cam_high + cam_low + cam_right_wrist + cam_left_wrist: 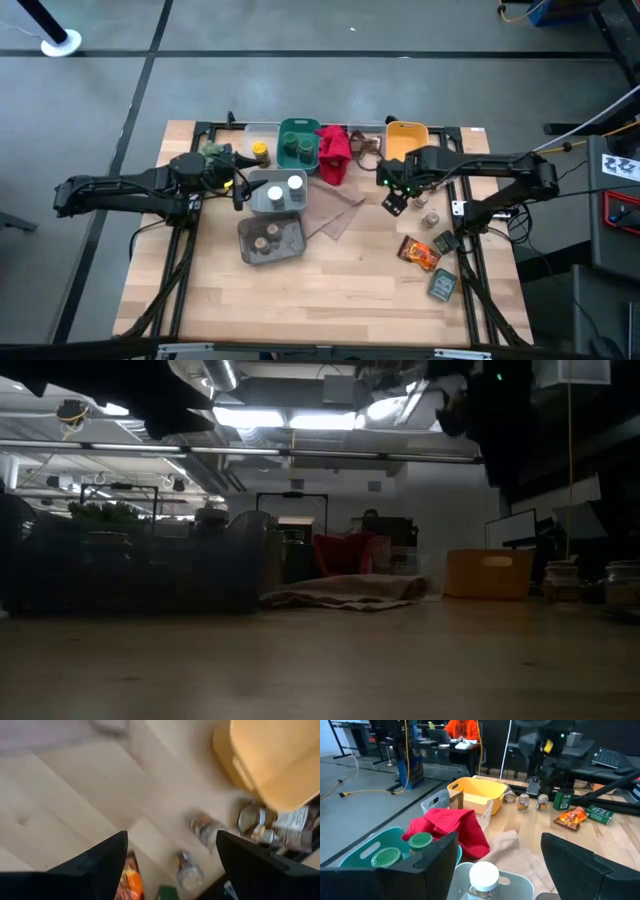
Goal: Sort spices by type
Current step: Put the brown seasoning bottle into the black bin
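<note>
Over the loose jars (pixel 428 218) beside the yellow bin (pixel 406 140), the right gripper (pixel 393 200) hovers open, ready to pick; the left gripper (pixel 238 190) waits open.

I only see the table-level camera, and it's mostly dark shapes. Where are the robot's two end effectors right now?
Observer: The left end effector is open at the edge of a grey bin holding white-lidded jars.
Operator: And the other one?
Observer: The right end effector is open above two loose jars near the yellow bin.
Operator: Any packets around?
Observer: An orange packet and a dark green packet lie flat on the table's right side.
</note>
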You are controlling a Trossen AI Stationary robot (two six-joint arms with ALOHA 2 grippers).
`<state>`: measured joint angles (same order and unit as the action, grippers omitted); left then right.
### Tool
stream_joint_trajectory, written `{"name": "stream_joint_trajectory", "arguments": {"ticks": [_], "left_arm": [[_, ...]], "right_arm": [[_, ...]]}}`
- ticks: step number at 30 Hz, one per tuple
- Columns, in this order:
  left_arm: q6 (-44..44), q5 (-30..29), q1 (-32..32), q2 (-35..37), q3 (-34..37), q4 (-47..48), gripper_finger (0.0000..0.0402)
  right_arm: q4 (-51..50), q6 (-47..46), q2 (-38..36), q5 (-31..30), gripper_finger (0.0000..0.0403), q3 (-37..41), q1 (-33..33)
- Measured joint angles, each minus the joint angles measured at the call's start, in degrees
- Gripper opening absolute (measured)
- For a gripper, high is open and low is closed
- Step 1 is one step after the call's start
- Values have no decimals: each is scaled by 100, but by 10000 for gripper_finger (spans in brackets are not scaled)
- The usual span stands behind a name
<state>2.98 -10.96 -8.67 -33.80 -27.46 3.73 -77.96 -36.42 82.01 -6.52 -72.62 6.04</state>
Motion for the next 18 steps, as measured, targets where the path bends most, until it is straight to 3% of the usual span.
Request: {"name": "stream_joint_trajectory", "arguments": {"ticks": [8, 18], "left_arm": [[0, 2, 0, 0, 0, 42, 269], [2, 2, 0, 0, 0, 39, 269]], "right_arm": [[6, -66, -6, 312, 303, 1051, 0], [359, 80, -12, 44, 303, 2077, 413]]}}
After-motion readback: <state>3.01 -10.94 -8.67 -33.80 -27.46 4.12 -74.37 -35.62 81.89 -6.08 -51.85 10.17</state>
